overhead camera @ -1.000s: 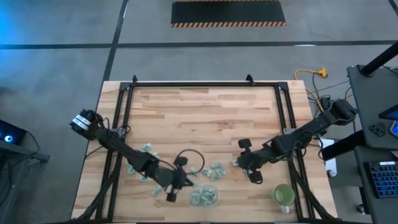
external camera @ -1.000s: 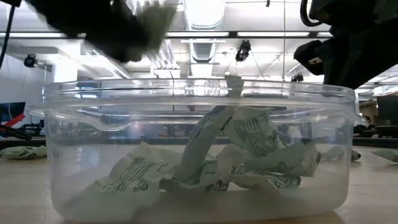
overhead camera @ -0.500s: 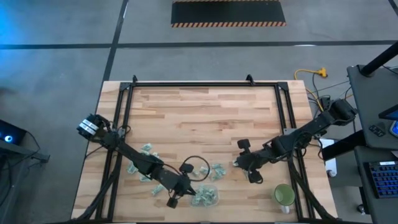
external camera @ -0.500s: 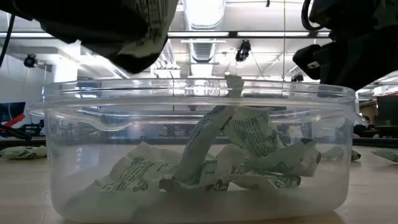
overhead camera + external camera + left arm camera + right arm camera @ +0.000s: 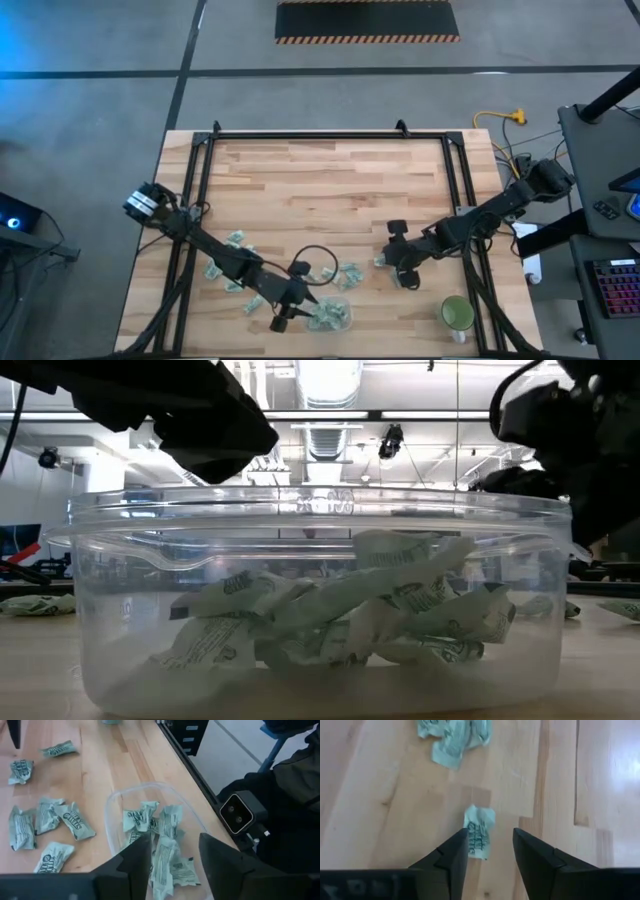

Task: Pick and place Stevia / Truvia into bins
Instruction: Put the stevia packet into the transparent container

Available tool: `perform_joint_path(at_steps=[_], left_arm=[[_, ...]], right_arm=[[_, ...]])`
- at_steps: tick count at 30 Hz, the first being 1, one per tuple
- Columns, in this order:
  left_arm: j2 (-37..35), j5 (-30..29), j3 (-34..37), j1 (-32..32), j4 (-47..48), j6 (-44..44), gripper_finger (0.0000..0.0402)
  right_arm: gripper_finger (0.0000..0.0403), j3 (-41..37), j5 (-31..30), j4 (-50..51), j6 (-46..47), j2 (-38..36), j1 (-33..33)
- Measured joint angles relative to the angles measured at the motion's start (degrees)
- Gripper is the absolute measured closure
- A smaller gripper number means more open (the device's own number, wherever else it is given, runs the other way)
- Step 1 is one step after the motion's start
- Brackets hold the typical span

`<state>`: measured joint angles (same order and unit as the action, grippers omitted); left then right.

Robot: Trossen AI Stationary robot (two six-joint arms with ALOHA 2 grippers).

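The clear plastic tub (image 5: 338, 316) stands near the table's front edge with several pale green sachets (image 5: 330, 620) piled inside. My left gripper (image 5: 175, 845) hangs open and empty just above the tub's left part (image 5: 303, 300). My right gripper (image 5: 490, 837) is open and points down, its fingers on either side of one sachet (image 5: 479, 837) that lies flat on the wood, without touching it. This gripper is right of the tub in the high view (image 5: 390, 258). More loose sachets lie flat on the table (image 5: 347, 273) (image 5: 45, 817).
A round green cup (image 5: 457, 313) stands at the front right. A black cable loop (image 5: 312, 262) lies behind the tub. Further sachets lie at the left (image 5: 232, 240) and beyond my right gripper (image 5: 452, 735). Black frame rails (image 5: 460, 200) run along the table's sides.
My left gripper has gone slightly toward the table's front edge and now hangs over the tub. The pile in the tub has changed: the sachet that stood upright has fallen, and the sachets lie spread wider and flatter.
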<state>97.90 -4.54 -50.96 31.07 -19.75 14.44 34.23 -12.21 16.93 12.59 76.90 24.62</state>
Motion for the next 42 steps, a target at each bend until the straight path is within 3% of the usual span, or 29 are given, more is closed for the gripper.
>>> perform_joint_path(at_steps=[8,20,28,36,39,42], left_arm=[[-3.5,-1.0,0.0,0.0,8.5,5.1,0.0249],[-7.6,-8.6,0.1,0.1,26.0,18.3,0.0249],[-7.9,-9.3,0.6,0.1,26.7,19.7,0.0249],[-7.9,-10.2,0.8,0.1,32.0,20.5,0.0249],[-7.9,-12.3,0.8,0.1,37.2,24.2,0.0249],[-7.9,-13.9,0.9,0.1,42.9,28.7,0.0249]], right_arm=[[0.0253,-2.8,1.3,-2.7,3.3,0.0,-1.1],[0.0274,-3.3,5.4,-7.0,3.5,2.7,-1.8],[0.0279,-1.4,6.5,-6.5,-0.1,8.6,-3.3],[0.0352,-0.2,5.9,-6.3,-4.0,9.0,-4.1],[0.0383,0.4,5.8,-6.6,-5.4,8.4,-4.1],[0.0388,1.0,5.6,-6.6,-6.4,8.1,-4.0]])
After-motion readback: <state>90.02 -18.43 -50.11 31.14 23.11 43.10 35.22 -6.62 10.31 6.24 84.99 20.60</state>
